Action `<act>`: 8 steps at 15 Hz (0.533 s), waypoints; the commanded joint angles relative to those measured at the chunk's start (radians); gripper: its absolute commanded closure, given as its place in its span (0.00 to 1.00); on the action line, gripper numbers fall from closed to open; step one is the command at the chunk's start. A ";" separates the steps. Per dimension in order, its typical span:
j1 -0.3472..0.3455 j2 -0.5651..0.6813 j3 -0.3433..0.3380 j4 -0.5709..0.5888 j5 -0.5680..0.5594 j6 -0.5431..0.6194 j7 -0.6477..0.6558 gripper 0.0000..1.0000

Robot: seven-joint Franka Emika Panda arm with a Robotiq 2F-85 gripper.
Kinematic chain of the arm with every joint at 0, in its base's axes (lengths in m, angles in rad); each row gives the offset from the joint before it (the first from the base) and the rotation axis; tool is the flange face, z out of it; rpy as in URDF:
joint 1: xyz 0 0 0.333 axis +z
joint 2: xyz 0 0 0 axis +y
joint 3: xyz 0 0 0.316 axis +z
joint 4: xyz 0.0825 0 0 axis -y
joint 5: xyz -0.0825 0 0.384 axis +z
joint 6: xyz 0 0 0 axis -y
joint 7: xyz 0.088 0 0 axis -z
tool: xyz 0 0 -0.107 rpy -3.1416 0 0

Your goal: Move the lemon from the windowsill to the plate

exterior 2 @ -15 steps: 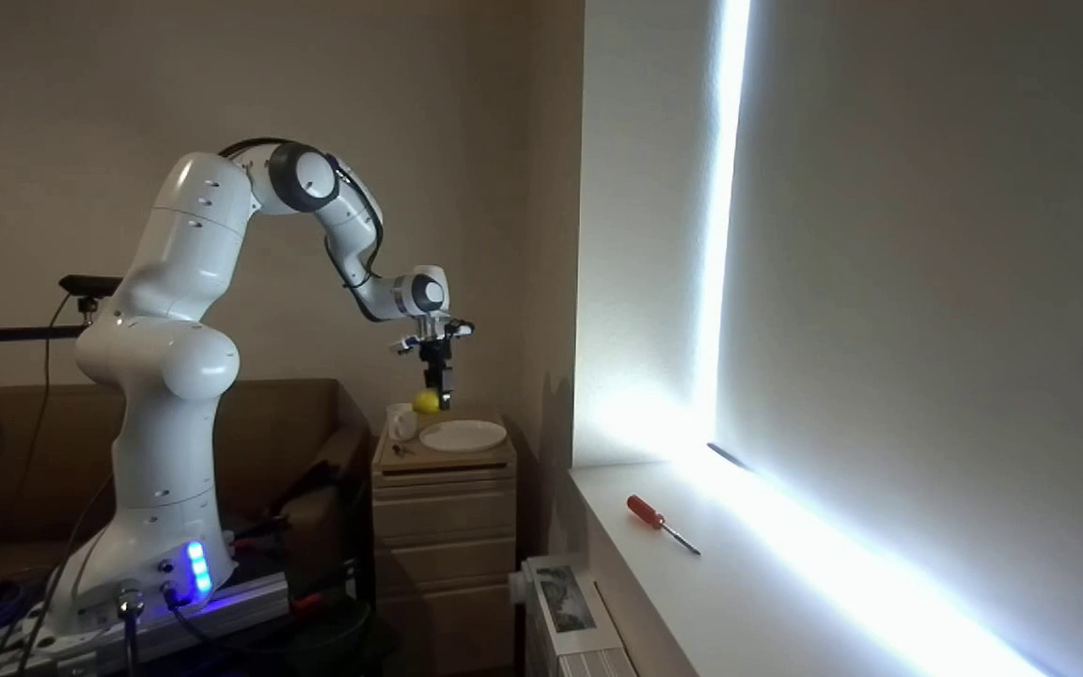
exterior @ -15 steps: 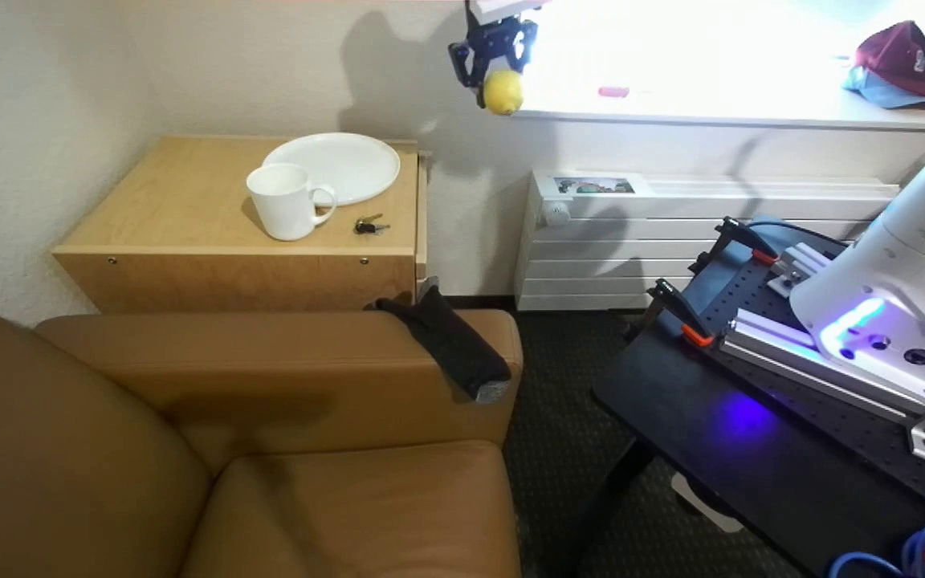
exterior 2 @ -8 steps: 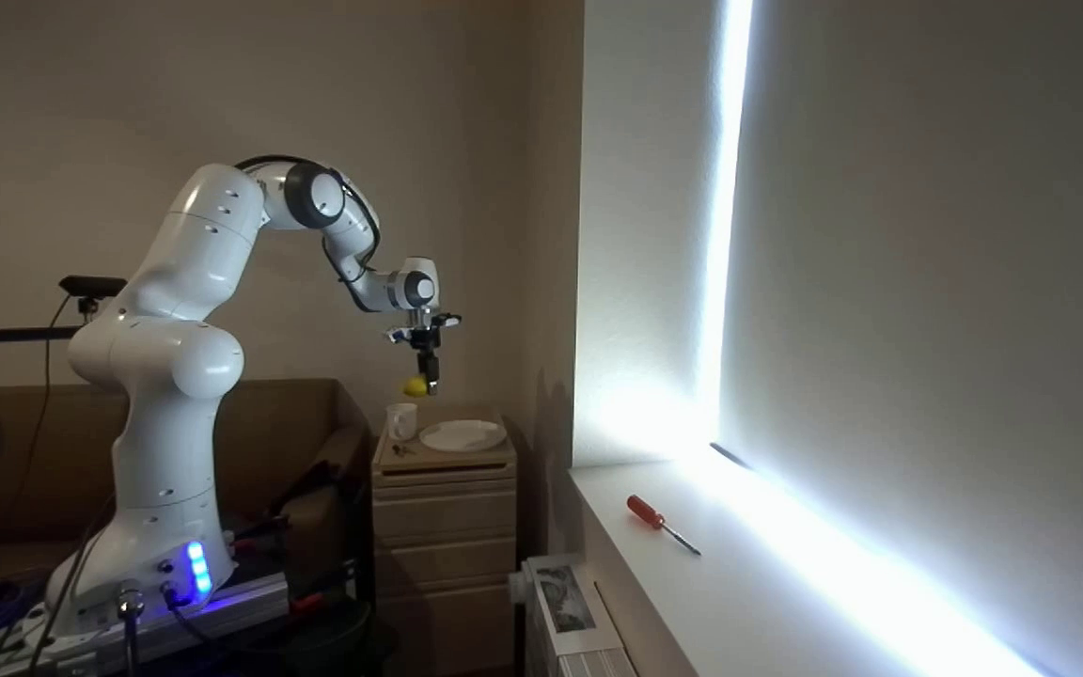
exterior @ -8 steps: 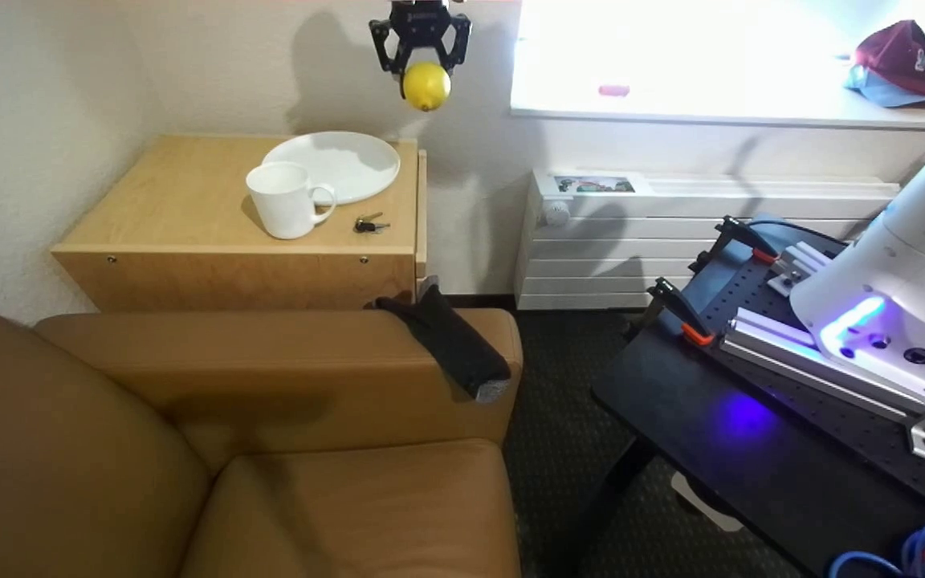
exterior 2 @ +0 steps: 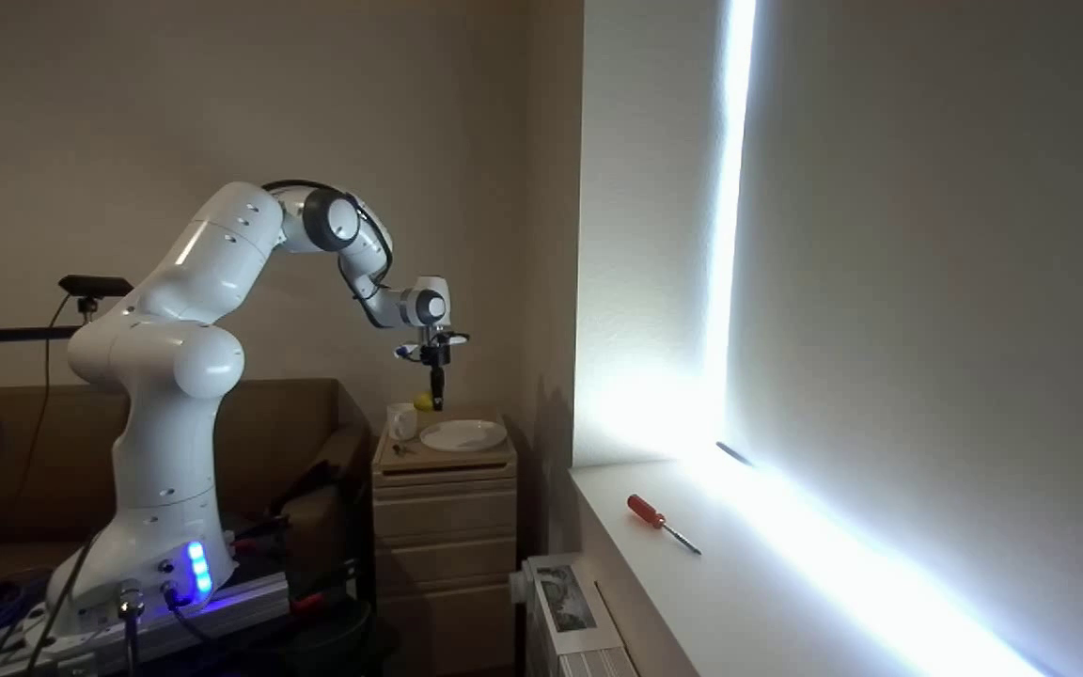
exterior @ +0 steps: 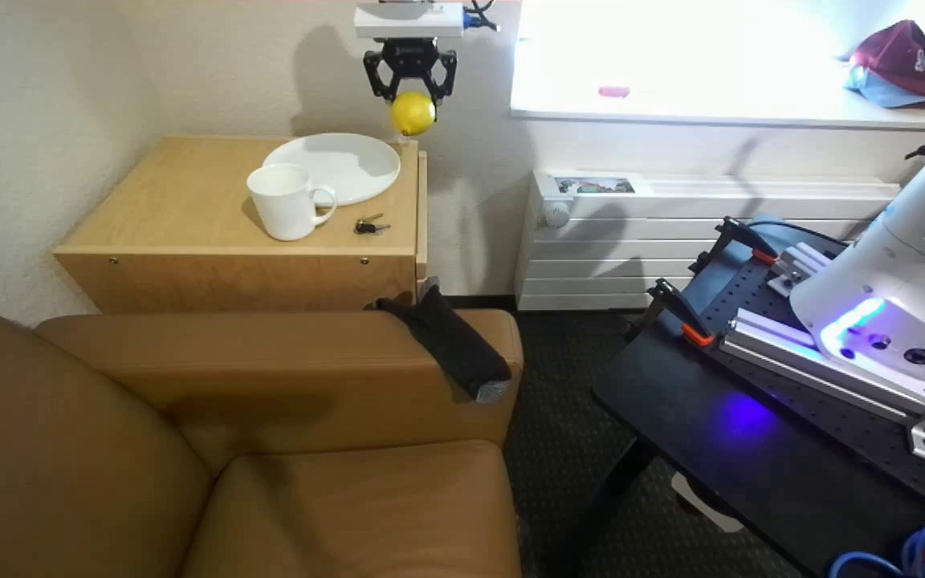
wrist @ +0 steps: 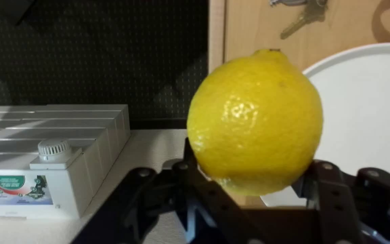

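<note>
The yellow lemon (exterior: pixel 413 113) hangs in the air, held by my gripper (exterior: pixel 414 107). It also shows in an exterior view (exterior 2: pixel 423 401) and large in the wrist view (wrist: pixel 254 118). The dark fingers are shut against its two sides. The white plate (exterior: pixel 358 164) lies on the wooden cabinet; it also shows in the wrist view (wrist: pixel 367 112) and in an exterior view (exterior 2: pixel 463 435). The lemon is above and apart from the plate; in the wrist view it covers the plate's near left edge. The windowsill (exterior 2: pixel 654 602) is to the right in both exterior views.
A white mug (exterior: pixel 282 201) stands beside the plate on the cabinet (exterior: pixel 189 201), with keys (exterior: pixel 370 225) near it. A red screwdriver (exterior 2: pixel 647 512) and a cap (exterior: pixel 896 64) lie on the sill. A radiator (exterior: pixel 591 241) and sofa (exterior: pixel 310 345) stand near.
In an exterior view the gripper and lemon have moved left, away from the sill and toward the cabinet. In the last half second they have come lower. The lemon stays held.
</note>
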 commanded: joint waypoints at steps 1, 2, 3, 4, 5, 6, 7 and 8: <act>0.025 0.168 -0.027 0.240 0.059 -0.034 0.158 0.63; 0.034 0.204 -0.035 0.286 0.064 -0.023 0.216 0.63; 0.045 0.240 -0.047 0.328 0.062 -0.004 0.275 0.63; 0.051 0.261 -0.052 0.360 0.067 -0.009 0.330 0.63; 0.053 0.256 -0.043 0.359 0.061 -0.020 0.333 0.63; 0.040 0.225 -0.036 0.295 0.045 -0.001 0.295 0.63; 0.045 0.239 -0.037 0.312 0.045 -0.002 0.304 0.38; 0.047 0.242 -0.036 0.312 0.045 -0.002 0.304 0.38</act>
